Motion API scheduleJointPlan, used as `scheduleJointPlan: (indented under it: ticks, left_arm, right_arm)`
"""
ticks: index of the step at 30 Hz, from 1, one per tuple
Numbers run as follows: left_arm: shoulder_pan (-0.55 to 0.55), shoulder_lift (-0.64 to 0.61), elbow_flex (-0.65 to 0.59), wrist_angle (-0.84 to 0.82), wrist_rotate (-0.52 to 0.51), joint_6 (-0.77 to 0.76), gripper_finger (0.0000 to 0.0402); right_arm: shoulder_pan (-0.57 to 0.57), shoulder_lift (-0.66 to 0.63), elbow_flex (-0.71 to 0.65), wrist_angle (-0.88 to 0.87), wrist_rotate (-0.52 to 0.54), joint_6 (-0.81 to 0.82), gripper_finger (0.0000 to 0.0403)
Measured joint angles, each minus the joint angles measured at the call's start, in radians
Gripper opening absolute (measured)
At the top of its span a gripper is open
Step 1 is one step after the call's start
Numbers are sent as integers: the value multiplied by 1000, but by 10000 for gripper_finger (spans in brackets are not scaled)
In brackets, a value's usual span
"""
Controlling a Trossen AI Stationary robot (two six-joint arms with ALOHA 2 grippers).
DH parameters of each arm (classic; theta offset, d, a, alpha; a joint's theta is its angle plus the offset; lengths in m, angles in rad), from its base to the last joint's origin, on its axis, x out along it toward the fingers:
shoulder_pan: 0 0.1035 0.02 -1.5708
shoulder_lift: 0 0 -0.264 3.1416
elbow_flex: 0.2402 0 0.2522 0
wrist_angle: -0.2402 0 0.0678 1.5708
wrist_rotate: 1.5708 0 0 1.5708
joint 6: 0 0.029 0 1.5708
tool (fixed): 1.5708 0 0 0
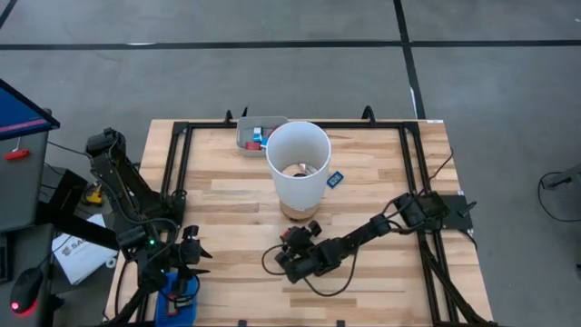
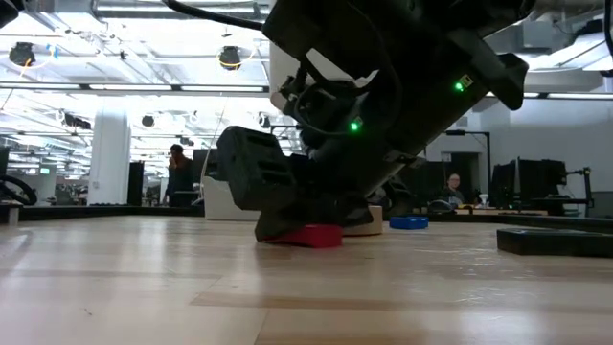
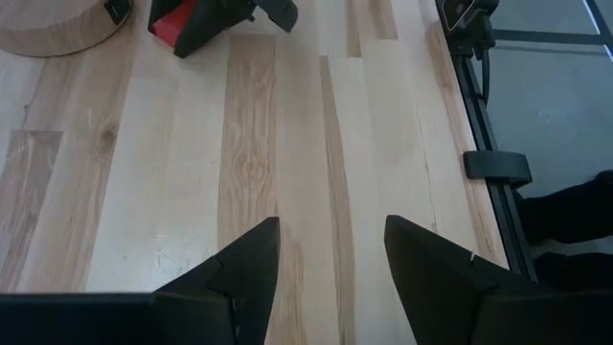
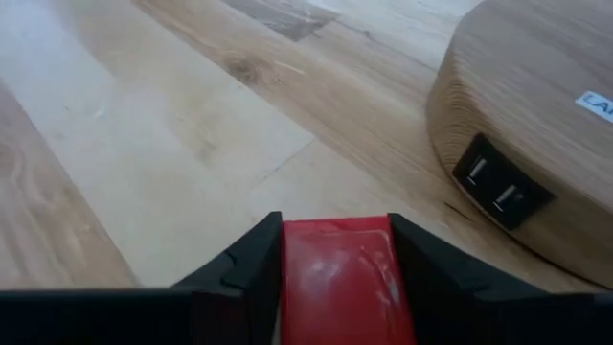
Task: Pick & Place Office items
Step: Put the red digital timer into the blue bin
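Closest to you in the right wrist view, the red piece [image 4: 337,278] sits squarely between the right tool's [image 4: 337,251] two dark fingers [image 4: 244,264], both of which press against its sides — the tool has closed down to the piece's width and looks to have it gripped. The low view shows the piece [image 2: 311,236] on the bench [image 2: 144,287], at a slight tilt, so you are at the grasp step, with the lift not yet made.

Just beyond lies the round wooden base [image 4: 536,115], near the piece, with the tall white cylinder [image 1: 297,165] standing on it. Your next move, as I judge it, calls for a straight rise clear of that base before any travel — a sideways drag could bump it.

A light blue piece [image 1: 335,179] lies beside the cylinder, and farther back the grey tray [image 1: 247,136] holds more small pieces.

The left tool [image 3: 330,254] waits at the bench's near-left corner, its fingers parted with nothing between them.
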Motion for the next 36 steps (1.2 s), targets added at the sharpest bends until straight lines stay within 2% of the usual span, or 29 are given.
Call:
scheduleJointPlan:
  ticks: [1,5,10,16,21,27,30,36]
  left_arm:
    - [0,0,0,0,0,0,186]
    - [0,0,0,0,0,0,186]
    - [0,0,0,0,0,0,186]
    - [0,0,0,5,-60,-1,186]
    - [0,0,0,24,-176,0,186]
    - [0,0,0,159,-411,13,186]
    - [0,0,0,277,-482,130,186]
    - [0,0,0,619,-494,577,194]
  right_arm:
    - [2,-3,0,4,-1,8,145]
    - [16,-27,-4,29,1,9,145]
    - [38,-88,-6,117,-84,14,145]
    - [61,-197,-3,346,6,-28,157]
    - [85,-267,-2,620,75,-162,147]
    - [89,-287,9,876,124,-295,155]
    - [91,-282,59,885,116,-314,154]
    - [77,-276,151,815,68,-342,153]
